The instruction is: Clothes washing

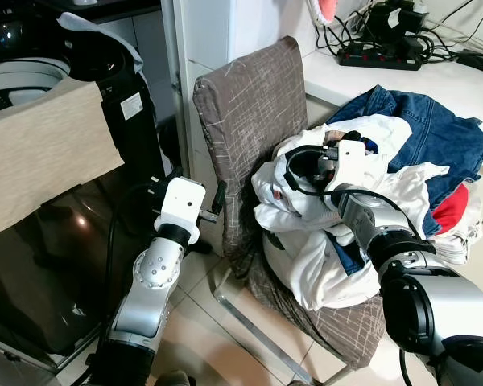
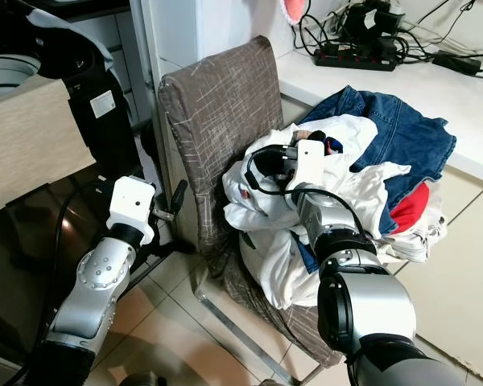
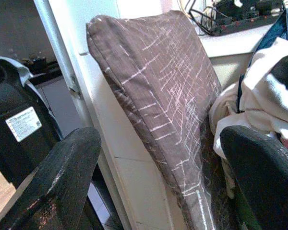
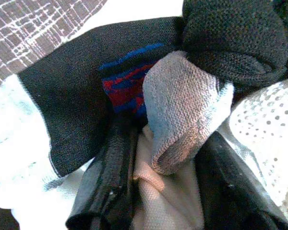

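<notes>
A heap of laundry lies on a brown chair [image 1: 249, 104]: white garments [image 1: 306, 233], blue jeans [image 1: 435, 129] and a red piece [image 1: 455, 205]. My right gripper [image 1: 304, 166] is pushed into the top of the heap. In the right wrist view its black fingers [image 4: 110, 187] close around a grey sock [image 4: 182, 110] and some cream cloth [image 4: 158, 201], beside dark socks [image 4: 235, 38]. My left gripper [image 1: 215, 211] hovers open and empty by the chair's left side, pointing at the chair back [image 3: 168, 96]. The black top-loading washing machine [image 1: 32, 72] stands at the left.
A beige board is in front of the washer. A white counter [image 1: 435, 80] behind the chair carries a power strip [image 1: 378, 56] and cables. A white wall edge [image 1: 177, 96] separates washer and chair. Tiled floor [image 1: 201, 322] lies below.
</notes>
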Tool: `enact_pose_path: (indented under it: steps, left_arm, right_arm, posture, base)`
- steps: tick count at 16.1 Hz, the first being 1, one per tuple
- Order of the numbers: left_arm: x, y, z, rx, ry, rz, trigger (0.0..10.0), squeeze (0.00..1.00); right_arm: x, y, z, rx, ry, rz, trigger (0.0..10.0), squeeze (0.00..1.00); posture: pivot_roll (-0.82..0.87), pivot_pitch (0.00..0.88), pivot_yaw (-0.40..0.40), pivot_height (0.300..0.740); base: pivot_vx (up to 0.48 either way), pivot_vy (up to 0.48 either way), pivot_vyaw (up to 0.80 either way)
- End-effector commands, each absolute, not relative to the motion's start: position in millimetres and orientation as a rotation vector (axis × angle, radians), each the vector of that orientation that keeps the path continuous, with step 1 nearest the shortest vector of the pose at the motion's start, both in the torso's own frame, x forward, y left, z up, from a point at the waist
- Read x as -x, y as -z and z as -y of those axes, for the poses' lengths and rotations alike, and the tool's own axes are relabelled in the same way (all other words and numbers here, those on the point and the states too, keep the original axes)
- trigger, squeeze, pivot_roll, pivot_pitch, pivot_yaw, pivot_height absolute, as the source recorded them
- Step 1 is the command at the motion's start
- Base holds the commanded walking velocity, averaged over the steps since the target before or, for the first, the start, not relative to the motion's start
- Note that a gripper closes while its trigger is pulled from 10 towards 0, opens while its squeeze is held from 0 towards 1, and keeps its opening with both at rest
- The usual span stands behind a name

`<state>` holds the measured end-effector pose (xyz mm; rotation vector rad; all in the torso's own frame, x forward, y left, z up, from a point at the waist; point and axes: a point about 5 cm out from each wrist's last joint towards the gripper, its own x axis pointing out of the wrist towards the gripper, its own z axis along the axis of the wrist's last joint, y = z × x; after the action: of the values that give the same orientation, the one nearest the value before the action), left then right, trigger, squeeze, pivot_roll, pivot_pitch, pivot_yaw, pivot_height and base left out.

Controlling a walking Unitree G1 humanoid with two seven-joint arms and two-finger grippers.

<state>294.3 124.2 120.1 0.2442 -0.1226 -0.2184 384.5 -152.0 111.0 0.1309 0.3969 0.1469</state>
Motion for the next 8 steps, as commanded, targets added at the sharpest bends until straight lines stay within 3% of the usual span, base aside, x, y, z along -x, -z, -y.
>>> enact_pose_path:
  steps: [1, 8]
  left_arm:
    - [-296, -120, -120, -0.241, 0.236, 0.119, 10.0, 0.0]
    - [-296, -121, -121, -0.244, 0.233, 0.122, 10.0, 0.0]
  right_arm:
    - [-383, -109, 152, -0.111, -0.161, -0.386, 0.0, 0.0]
    - [-394, -142, 150, 0.026, -0.18, -0.18, 0.0, 0.0]
  posture:
    - [0.05, 0.009, -0.043, 0.732]
    - [0.06, 0.006, -0.045, 0.732]
  base:
    - [0.0, 0.0, 0.0]
    - [0.0, 0.0, 0.0]
